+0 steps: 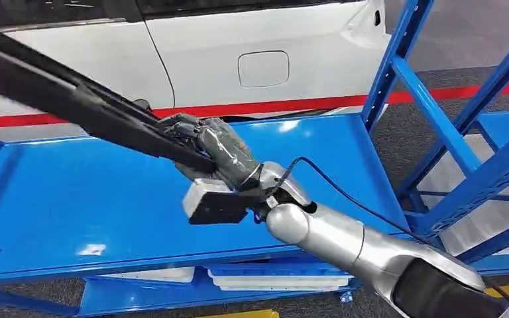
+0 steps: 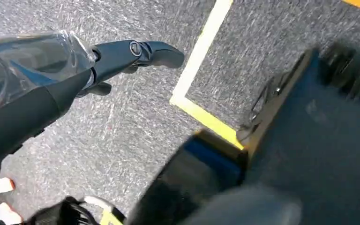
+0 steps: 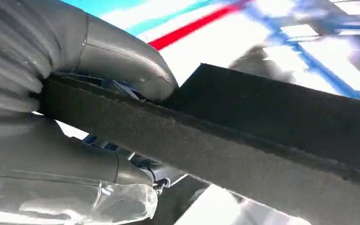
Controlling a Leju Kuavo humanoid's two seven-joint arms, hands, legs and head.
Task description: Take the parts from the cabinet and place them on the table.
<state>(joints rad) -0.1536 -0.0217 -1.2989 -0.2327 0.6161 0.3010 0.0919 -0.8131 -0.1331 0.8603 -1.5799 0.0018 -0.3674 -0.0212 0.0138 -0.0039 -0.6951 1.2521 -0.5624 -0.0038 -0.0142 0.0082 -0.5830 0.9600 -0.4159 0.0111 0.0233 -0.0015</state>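
My right hand (image 1: pixel 215 149) was clamped around 1 long black part (image 1: pixel 73 93), lifted above the blue shelf (image 1: pixel 73 199). Left hand (image 2: pixel 122 56) hung with fingers apart, holding nothing. Table delivery, I judged, was all left to do.

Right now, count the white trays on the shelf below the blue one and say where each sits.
2. One white tray lies on the lower shelf under the blue shelf, toward the left; the other white tray lies beside it toward the right. The upper shelf may hide more.

long black part (image 1: pixel 73 99): 1 | blue shelving racks (image 1: pixel 106 199): 2 | white cars (image 1: pixel 192 53): 1 | white trays (image 1: pixel 278 281): 2
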